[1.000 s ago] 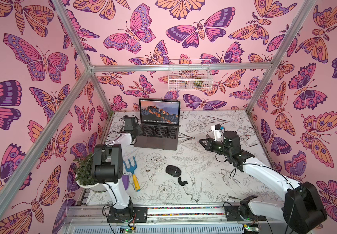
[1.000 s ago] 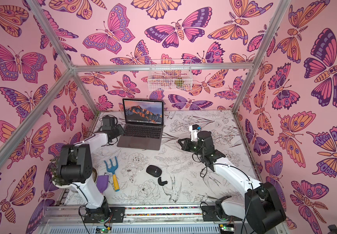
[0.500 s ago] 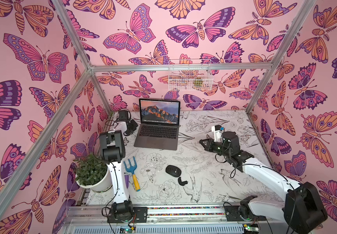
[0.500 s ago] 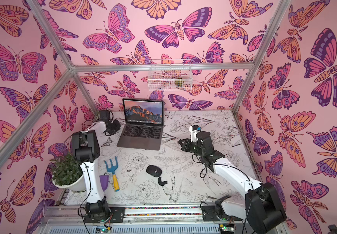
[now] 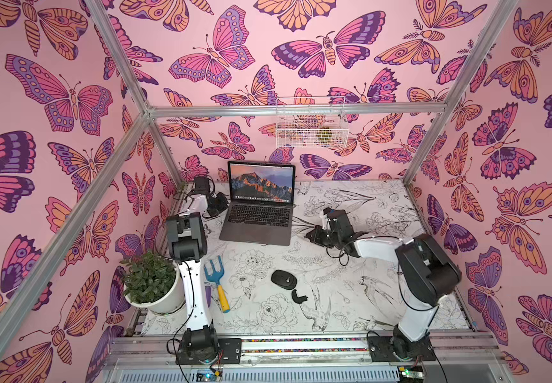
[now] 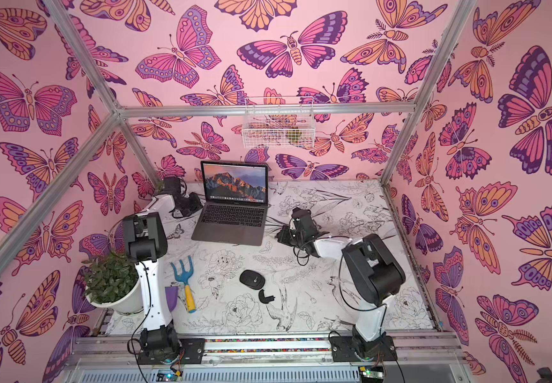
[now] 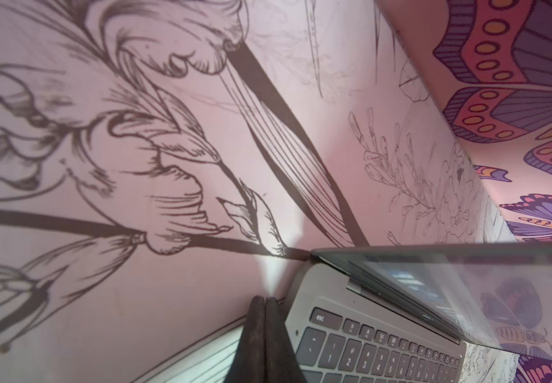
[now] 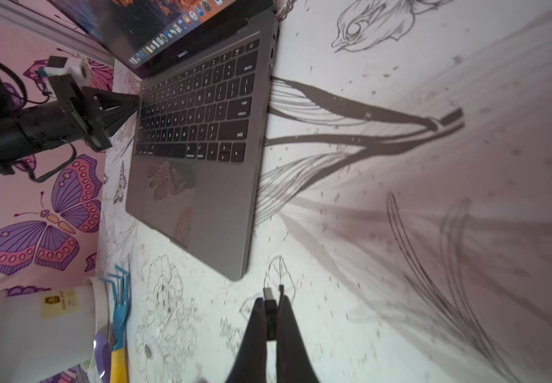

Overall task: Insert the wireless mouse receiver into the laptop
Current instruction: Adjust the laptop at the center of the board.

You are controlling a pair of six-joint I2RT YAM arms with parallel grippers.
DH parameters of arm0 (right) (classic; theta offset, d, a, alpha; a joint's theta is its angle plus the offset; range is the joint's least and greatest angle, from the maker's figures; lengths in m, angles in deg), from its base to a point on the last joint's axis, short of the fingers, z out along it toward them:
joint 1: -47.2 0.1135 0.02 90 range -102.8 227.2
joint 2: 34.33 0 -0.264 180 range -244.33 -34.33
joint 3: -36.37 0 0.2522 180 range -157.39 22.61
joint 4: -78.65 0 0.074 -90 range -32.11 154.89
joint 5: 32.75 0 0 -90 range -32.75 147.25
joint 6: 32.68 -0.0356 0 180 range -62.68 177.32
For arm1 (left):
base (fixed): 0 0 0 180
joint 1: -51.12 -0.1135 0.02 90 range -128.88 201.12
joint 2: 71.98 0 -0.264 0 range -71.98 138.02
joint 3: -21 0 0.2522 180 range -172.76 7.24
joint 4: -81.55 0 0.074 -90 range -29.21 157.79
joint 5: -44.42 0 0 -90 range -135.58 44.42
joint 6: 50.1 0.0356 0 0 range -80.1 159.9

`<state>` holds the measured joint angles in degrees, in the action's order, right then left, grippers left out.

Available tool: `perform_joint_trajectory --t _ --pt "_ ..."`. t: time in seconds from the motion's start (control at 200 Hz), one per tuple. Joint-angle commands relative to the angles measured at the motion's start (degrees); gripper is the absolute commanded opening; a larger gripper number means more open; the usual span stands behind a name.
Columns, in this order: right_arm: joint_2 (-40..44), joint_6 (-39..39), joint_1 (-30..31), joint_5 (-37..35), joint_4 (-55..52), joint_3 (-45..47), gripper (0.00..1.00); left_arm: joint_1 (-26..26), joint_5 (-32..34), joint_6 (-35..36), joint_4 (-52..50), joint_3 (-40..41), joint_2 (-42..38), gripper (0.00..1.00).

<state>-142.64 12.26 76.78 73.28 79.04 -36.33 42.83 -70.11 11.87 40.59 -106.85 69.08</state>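
The right tool (image 8: 270,298) is clamped on the wireless mouse receiver (image 8: 270,316), low over the counter (image 8: 400,232), just off the open laptop (image 8: 201,199)'s front right corner. The left tool (image 7: 264,300) is pressed shut and empty, at the laptop's left edge.

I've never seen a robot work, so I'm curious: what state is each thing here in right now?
laptop: open, screen lit.
wireless mouse receiver: pinched in the right gripper, not plugged in.
right gripper: shut on the receiver, near the laptop's right side.
left gripper: shut, empty, by the laptop's left edge.
mouse: lying flat, untouched.
cover piece: lying loose, apart from the mouse.
potted plant: upright.
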Motion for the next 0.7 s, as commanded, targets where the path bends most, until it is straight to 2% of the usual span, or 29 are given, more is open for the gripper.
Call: perform_joint_trajectory --t 0.0,0.135,0.305,0.491,0.591,0.696 --pt "-5.2 -2.9 0.7 -2.1 0.0 -5.6 0.0 0.8 -3.1 1.9 -8.0 -1.7 4.2 0.04" --pt "-9.7 -2.1 1.7 -6.3 -3.7 -10.3 0.0 1.7 -3.0 3.2 -11.3 -5.9 6.5 0.04" --pt "-13.5 -2.6 3.4 -3.5 -2.9 -13.3 0.0 1.8 -3.4 2.9 -11.6 -6.8 7.3 0.04" --pt "-13.3 -2.7 6.7 -3.0 -2.7 -12.2 0.0 3.2 -13.9 7.7 -13.2 -12.1 10.8 0.04" --pt "-12.7 -3.2 9.0 -3.4 -2.2 -10.8 0.0 4.6 -15.8 10.8 -16.7 -15.7 12.4 0.04" --pt "-10.4 -3.6 11.5 -5.2 -1.1 -7.5 0.0 6.3 -16.5 14.2 -18.5 -15.8 11.8 0.06"
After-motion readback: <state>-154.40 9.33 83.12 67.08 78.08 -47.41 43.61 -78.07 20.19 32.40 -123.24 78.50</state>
